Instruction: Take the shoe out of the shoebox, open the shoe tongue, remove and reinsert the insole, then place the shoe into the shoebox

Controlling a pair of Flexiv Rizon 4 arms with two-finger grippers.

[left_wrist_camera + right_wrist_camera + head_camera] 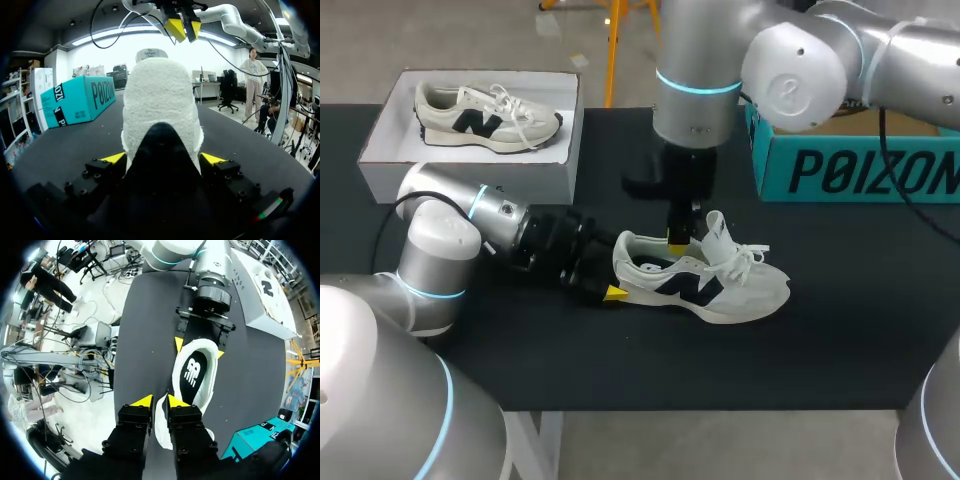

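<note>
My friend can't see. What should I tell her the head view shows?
A white sneaker lies on a black table, with the left gripper holding its heel and the right gripper pinching its rim from above. Another sneaker sits in a white shoebox behind.

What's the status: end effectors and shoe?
Left end effector shut on shoe, at heel. Right end effector at the tongue, grip unclear. Shoe upright on table; second shoe apart, in white box.

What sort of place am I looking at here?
Probably a robotics test lab: a left robot arm and a right robot arm meet at a sneaker on a black table, with a white shoebox nearby.
</note>
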